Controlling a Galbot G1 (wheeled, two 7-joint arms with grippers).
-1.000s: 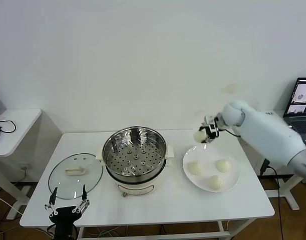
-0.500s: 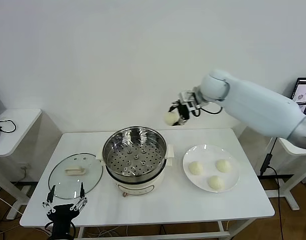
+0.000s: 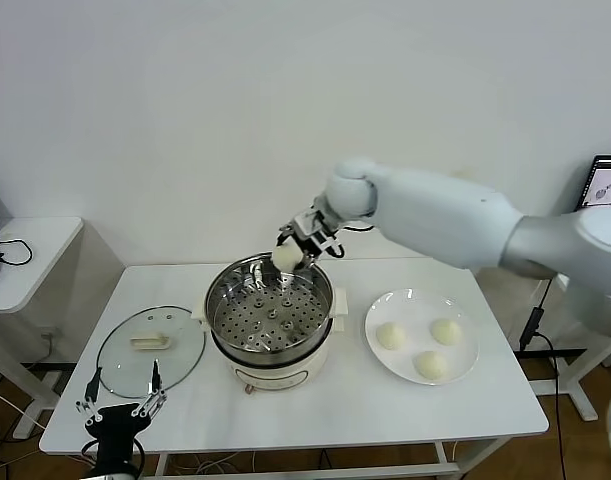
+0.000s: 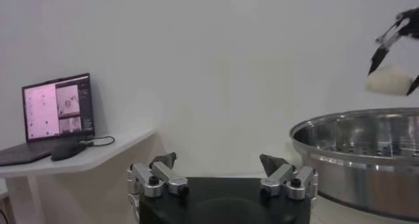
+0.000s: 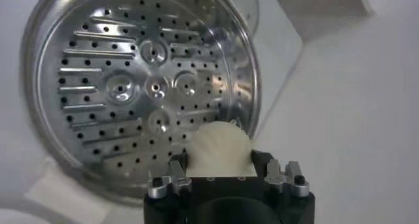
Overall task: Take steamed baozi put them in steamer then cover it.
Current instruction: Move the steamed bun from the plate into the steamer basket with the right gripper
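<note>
Baozi (image 3: 287,257), clamped in the right gripper (image 3: 298,246) jaws, has travelled left from above the plate (image 3: 465,372) to the steamer (image 3: 270,305) far rim, so lowering seems next; three wait; left gripper (image 3: 118,407) idles, jaws apart, near the cover (image 3: 151,350).

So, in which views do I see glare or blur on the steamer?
Head view: the steamer shows bright reflections on its steel wall. Right wrist view: glare streaks cross the perforated tray, while the held baozi looks soft. Left wrist view: the pot rim reflects light.

Four baozi (image 3: 390,336) (image 3: 446,331) (image 3: 431,365) (image 3: 286,257); one steamer (image 3: 270,310); one cover (image 3: 150,351); one plate (image 3: 465,366).
</note>
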